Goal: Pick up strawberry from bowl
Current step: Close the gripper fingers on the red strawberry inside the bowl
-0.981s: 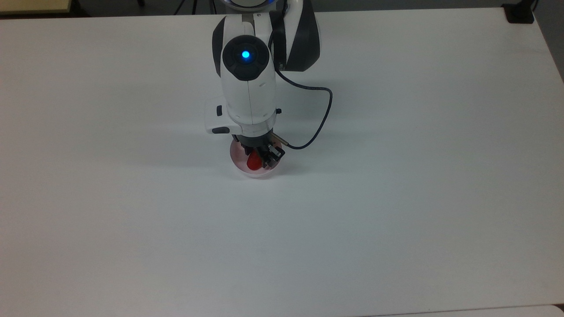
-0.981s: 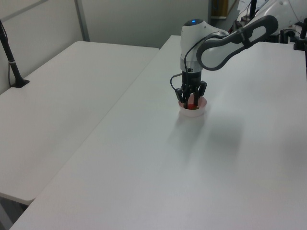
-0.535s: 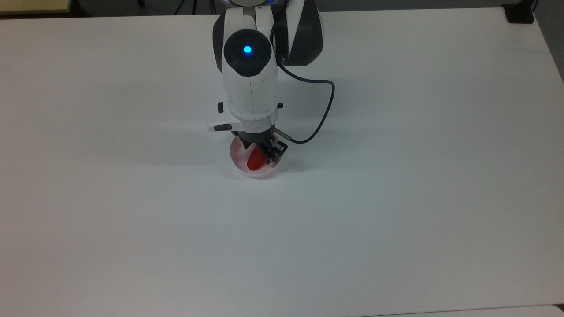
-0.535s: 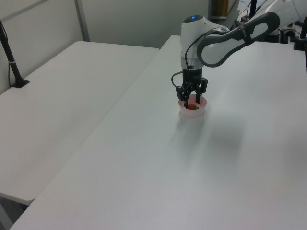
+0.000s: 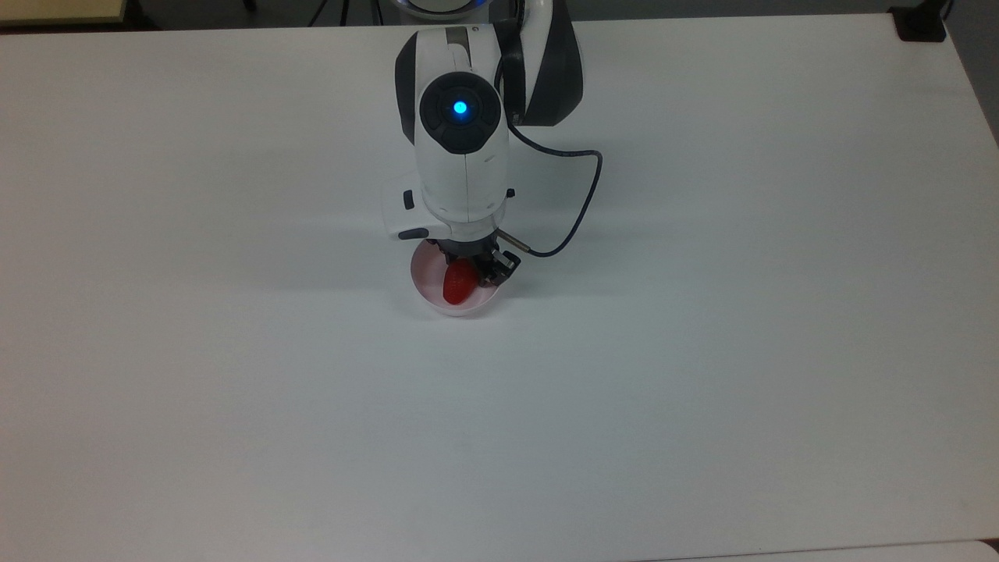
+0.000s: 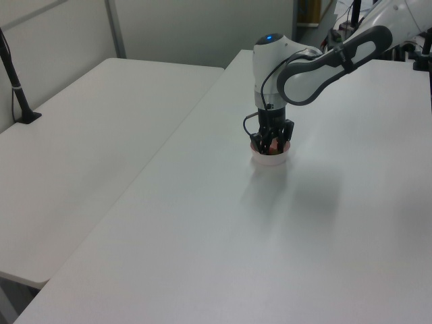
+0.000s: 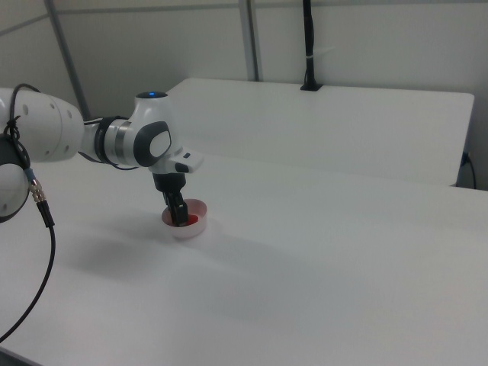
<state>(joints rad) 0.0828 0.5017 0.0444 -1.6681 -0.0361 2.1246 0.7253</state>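
Gripper [image 5: 468,275] down in bowl [image 5: 425,290] at table [image 5: 702,351] ctr, fingers half open at strawberry [image 5: 457,282]; cable loops off at 3 o'clock, top view.

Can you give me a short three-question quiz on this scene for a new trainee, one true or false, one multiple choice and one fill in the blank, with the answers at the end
1. True or false: the strawberry lies on the bare table, outside the bowl.
2. Multiple choice: where is the claw in the top view? A) far off at a table corner. B) directly over the bowl, down at the strawberry. C) resting flat on the table beside the bowl.
3. Fill in the blank: the bowl holding the red strawberry is pale ____ in colour.

Key: 1 false, it is within the bowl's rim. 2 B. 3 pink.
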